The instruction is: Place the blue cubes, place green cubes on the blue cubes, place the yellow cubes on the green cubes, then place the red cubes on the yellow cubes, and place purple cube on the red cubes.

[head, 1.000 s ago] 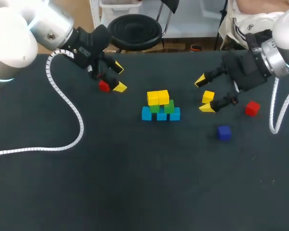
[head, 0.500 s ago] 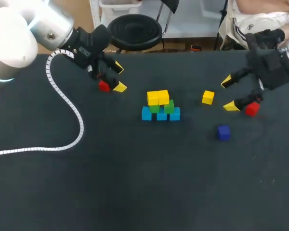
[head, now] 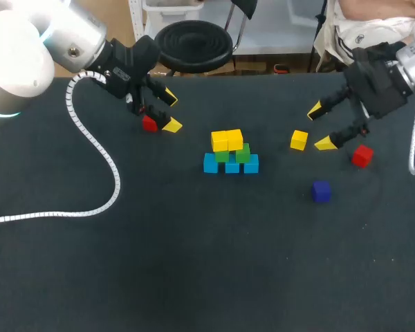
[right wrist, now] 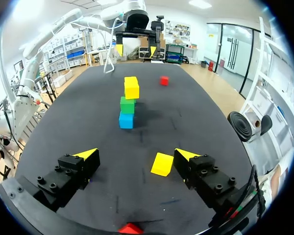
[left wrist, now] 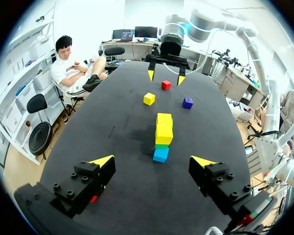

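Cube [head: 299, 140], loose yellow, just ahead of spread right tool [head: 320, 126], untouched

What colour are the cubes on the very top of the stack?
Yellow. The top cubes show best in the head view.

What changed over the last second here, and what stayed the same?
The right gripper, open, pulled back from around the loose yellow cube toward the right-hand red cube, then returned partway. The yellow cube itself stayed put. The left gripper, the left-hand red cube beside it, the stack and the dark blue cube did not move.
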`<state>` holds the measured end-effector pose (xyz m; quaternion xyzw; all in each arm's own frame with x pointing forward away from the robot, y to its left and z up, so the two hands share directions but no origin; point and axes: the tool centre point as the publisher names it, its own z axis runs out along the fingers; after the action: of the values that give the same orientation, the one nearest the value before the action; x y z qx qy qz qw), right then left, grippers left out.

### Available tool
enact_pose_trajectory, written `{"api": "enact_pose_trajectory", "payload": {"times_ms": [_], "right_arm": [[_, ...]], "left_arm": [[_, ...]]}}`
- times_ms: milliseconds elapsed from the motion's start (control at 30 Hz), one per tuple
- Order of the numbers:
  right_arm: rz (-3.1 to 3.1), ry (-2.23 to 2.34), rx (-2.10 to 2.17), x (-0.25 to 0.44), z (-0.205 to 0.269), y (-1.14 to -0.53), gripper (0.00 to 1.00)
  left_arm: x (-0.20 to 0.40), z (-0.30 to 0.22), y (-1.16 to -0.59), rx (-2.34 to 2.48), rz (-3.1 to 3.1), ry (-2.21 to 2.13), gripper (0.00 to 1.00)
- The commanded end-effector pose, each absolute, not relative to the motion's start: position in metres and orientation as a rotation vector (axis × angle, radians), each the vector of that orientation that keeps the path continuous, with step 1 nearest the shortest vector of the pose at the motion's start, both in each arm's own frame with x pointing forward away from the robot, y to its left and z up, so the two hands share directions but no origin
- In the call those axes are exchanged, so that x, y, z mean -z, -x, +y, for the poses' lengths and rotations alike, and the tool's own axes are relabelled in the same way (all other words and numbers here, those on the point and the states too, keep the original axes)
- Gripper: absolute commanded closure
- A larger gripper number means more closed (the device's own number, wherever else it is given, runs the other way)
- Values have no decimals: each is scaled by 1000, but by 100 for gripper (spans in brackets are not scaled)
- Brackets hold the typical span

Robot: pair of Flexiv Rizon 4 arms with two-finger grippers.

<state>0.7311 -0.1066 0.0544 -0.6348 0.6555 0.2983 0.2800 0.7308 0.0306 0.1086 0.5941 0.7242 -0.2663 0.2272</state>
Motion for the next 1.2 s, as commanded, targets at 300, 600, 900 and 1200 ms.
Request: {"api": "enact_pose_trajectory", "payload": {"times_ms": [300,600,900,1200], "right_arm": [[1750,1724,-841,-53,-107,-738,0],[1817,1605,-801,-32,-121,-743,0],[1801,1607,-872,-19,-104,-765,0],[1806,1550,-900,-6,-105,-779,0]], "left_arm": [[-109,31,-731,732,1995,-1636,0],[-109,31,-731,732,1995,-1636,0],[-109,31,-731,732,1995,-1636,0],[-109,31,-731,732,1995,-1636,0]]}}
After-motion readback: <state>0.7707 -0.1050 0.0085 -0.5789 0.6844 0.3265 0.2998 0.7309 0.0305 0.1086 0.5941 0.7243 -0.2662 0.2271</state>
